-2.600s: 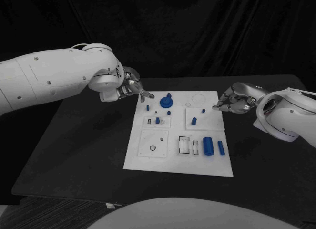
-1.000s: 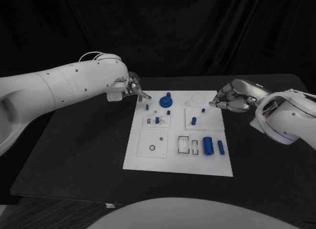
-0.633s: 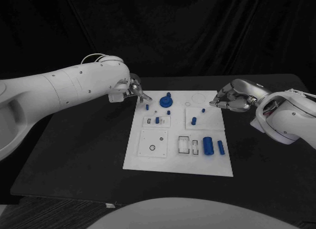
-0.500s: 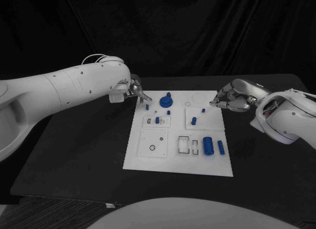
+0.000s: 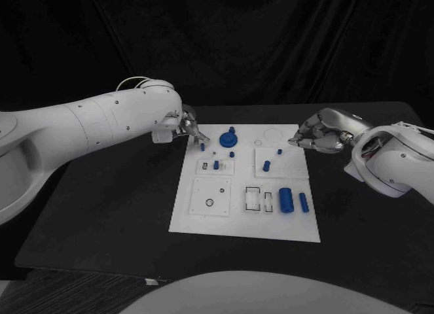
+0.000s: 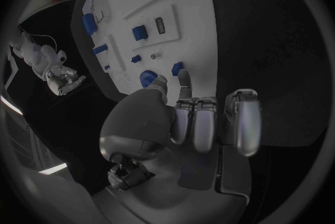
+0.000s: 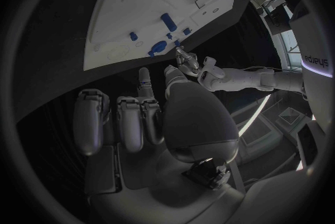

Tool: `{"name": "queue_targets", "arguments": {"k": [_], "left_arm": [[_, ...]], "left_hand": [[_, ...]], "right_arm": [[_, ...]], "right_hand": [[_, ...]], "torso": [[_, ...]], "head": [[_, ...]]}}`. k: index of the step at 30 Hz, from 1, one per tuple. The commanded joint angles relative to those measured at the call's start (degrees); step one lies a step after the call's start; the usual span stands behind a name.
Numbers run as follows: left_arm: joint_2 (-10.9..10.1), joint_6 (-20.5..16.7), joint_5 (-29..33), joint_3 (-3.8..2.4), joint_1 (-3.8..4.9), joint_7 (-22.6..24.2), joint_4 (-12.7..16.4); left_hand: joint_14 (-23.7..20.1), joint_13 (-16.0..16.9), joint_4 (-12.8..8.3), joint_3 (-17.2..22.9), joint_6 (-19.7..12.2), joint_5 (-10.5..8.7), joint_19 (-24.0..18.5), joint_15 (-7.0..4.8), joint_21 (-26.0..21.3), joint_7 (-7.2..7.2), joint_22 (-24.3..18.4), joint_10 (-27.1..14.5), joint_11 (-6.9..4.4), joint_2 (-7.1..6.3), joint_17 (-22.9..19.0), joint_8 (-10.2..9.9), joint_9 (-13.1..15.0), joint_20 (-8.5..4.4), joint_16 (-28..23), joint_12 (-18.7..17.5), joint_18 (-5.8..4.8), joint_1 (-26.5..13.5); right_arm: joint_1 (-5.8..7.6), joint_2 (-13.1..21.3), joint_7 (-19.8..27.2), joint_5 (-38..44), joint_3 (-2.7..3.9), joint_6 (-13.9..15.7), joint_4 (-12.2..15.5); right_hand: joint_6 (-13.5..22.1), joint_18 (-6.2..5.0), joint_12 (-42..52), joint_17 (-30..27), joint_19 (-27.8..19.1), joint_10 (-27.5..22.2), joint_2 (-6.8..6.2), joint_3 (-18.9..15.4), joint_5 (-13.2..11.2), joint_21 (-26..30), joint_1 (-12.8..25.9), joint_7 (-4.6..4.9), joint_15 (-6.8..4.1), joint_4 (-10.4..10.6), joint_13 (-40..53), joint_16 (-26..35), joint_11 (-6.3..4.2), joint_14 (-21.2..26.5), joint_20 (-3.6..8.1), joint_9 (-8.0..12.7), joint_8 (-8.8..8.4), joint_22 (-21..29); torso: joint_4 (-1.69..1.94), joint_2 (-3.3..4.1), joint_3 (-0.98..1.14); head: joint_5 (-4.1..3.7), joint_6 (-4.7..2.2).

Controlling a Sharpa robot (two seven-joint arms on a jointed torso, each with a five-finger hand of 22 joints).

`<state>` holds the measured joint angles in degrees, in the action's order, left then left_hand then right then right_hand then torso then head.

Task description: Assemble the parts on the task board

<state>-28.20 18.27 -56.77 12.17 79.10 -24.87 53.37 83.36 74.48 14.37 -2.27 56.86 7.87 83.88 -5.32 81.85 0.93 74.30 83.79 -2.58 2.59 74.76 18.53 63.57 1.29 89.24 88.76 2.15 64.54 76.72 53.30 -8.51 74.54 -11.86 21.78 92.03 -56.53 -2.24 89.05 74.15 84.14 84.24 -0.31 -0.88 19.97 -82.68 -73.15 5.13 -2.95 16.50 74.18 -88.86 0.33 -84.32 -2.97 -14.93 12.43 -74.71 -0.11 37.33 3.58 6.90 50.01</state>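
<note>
Head view | left robot hand [image 5: 186,125] edged right (slightly) | task board [image 5: 247,226] unmoved

A matte black rectangular table [image 5: 113,196] is set against a backdrop of black, loosely folded cloth curtain [image 5: 273,52]; dark ribbed flooring [image 5: 75,294] is seen below its front edge.

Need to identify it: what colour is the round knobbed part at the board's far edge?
Blue; the round knobbed part shows best in the head view.

Glossy white arms [image 5: 84,127], jointed silver hands [image 5: 321,136]
</note>
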Motion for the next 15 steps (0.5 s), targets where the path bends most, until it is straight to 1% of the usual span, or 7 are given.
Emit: {"name": "queue_targets", "arguments": {"k": [1,6,8,12,15], "left_arm": [[0.29,1.43,-0.22,-0.05,-0.37,-0.42,-0.45],[0.55,1.66,-0.22,-0.05,-0.66,-0.75,-0.78],[0.66,1.79,-0.22,-0.05,-0.78,-0.85,-0.89],[0.86,1.98,-0.22,-0.05,-0.95,-0.99,-1.06],[0.97,2.09,-0.22,-0.05,-1.04,-0.96,-1.12]], "left_hand": [[6.64,15.52,-0.39,-0.33,0.78,0.92,1.86,-0.63,0.07,0.21,11.06,6.21,-0.47,-0.37,15.24,0.34,1.06,-0.75,0.76,1.24,0.03,0.78],[6.64,15.52,-0.38,-0.34,0.77,0.92,1.85,-0.63,0.04,0.21,11.05,6.21,-0.46,-0.37,15.24,0.32,1.05,-0.75,0.76,1.24,0.03,0.77],[6.64,15.52,-0.36,-0.35,0.75,0.95,1.79,-0.62,-0.06,0.22,10.99,6.21,-0.45,-0.36,15.24,0.29,1.03,-0.74,0.76,1.24,0.06,0.73],[6.64,15.52,-0.35,-0.34,0.75,0.99,1.81,-0.62,-0.03,0.22,11.01,6.21,-0.45,-0.34,15.24,0.27,1.01,-0.74,0.76,1.24,0.05,0.73],[6.64,15.52,-0.42,-0.24,0.82,1.61,1.77,-0.60,-0.11,0.21,10.99,6.21,-0.44,-0.23,15.24,0.12,0.87,-0.73,0.76,1.24,0.06,0.81]], "right_arm": [[-0.15,-0.03,-0.17,0.03,0.04,0.14,-0.02],[-0.15,-0.02,-0.21,0.03,0.04,0.07,-0.02],[-0.15,-0.03,-0.22,0.03,0.04,0.01,-0.04],[-0.16,-0.04,-0.24,0.03,0.04,-0.06,-0.03],[-0.16,-0.05,-0.27,0.03,0.04,-0.11,-0.03]], "right_hand": [[-0.50,0.33,0.95,15.85,2.24,5.76,-0.49,-1.04,1.14,-0.02,-1.61,0.00,0.09,-0.31,15.82,-1.14,0.43,-5.68,-0.47,-0.79,0.95,-12.77],[-0.50,0.33,0.95,15.85,2.24,5.76,-0.49,-1.04,1.14,-0.02,-1.61,0.00,0.09,-0.31,15.82,-1.14,0.43,-5.68,-0.47,-0.79,0.95,-12.77],[-0.42,0.33,0.95,15.85,2.23,5.76,-0.50,-1.05,1.17,0.01,-1.65,0.01,0.09,-0.31,15.82,-1.14,0.44,-5.68,-0.47,-0.78,0.91,-12.76],[-0.42,0.33,0.95,15.85,2.23,5.76,-0.50,-1.05,1.17,0.01,-1.65,0.01,0.09,-0.31,15.82,-1.14,0.44,-5.68,-0.47,-0.78,0.91,-12.76],[-0.42,0.33,0.95,15.85,2.23,5.76,-0.50,-1.05,1.17,0.01,-1.65,0.01,0.09,-0.31,15.82,-1.14,0.44,-5.68,-0.47,-0.78,0.91,-12.76]], "torso": [[0.02,0.00,0.02],[0.04,-0.01,0.02],[0.01,0.00,0.02],[0.01,0.03,0.01],[0.01,0.02,0.01]], "head": [[-0.10,-0.01],[-0.26,-0.01],[-0.11,-0.01],[-0.16,-0.01],[-0.27,-0.01]]}}
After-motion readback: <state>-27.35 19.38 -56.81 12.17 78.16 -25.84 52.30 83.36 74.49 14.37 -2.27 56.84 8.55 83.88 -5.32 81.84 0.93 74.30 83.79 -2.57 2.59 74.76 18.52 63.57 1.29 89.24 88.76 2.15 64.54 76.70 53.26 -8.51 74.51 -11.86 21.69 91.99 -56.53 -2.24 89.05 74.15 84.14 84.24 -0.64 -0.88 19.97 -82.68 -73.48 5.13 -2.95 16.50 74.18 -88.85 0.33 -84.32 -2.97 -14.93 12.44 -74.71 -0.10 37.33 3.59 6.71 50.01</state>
